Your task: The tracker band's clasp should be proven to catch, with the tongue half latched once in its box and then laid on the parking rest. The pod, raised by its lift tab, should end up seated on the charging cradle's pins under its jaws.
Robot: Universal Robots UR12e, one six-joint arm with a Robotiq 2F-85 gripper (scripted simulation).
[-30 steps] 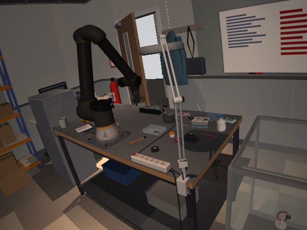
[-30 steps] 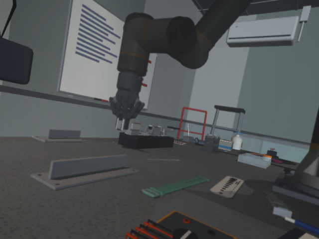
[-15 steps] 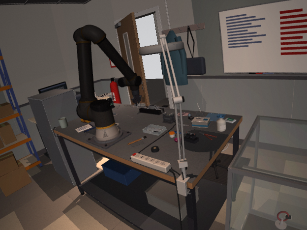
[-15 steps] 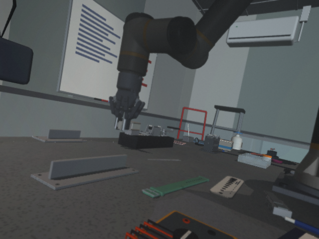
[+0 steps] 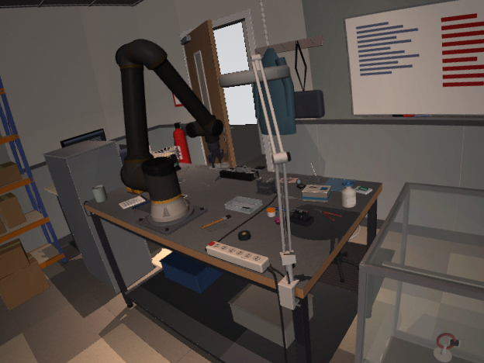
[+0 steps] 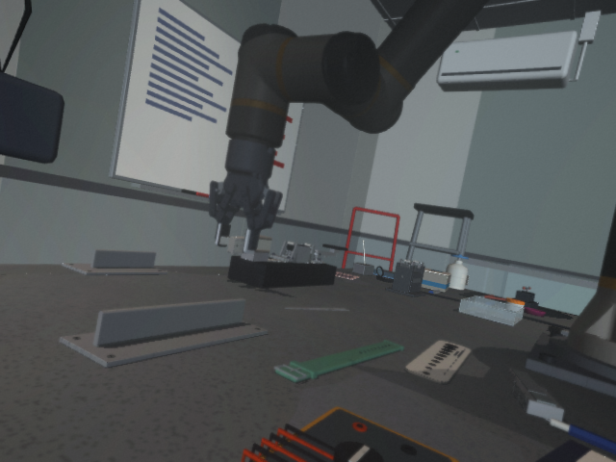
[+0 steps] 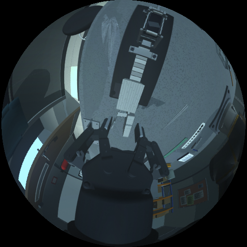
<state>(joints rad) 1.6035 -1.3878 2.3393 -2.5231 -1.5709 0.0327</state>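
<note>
My gripper (image 6: pixel 235 241) (image 7: pixel 122 129) (image 5: pixel 215 159) hangs open just above the near end of the black fixture base (image 6: pixel 281 273) (image 7: pixel 140 55) (image 5: pixel 238 174), holding nothing. The band's grey tongue strap (image 7: pixel 128 125) lies between and below the fingers, running on from a ribbed light-grey block (image 7: pixel 130 98). Grey band links (image 7: pixel 139 68) lead from that block to a clamp bar. Beyond it the cradle with its jaws (image 7: pixel 153 23) sits at the far end of the base. The pod and its lift tab are too small to make out.
The table's far edge and the wall run close behind the fixture. Two grey rails on plates (image 6: pixel 164 328) (image 6: pixel 122 261) stand on the near side. A green strip (image 6: pixel 343 359), a white slotted card (image 6: pixel 439 359) and a clear tray (image 5: pixel 243 204) lie on the open tabletop.
</note>
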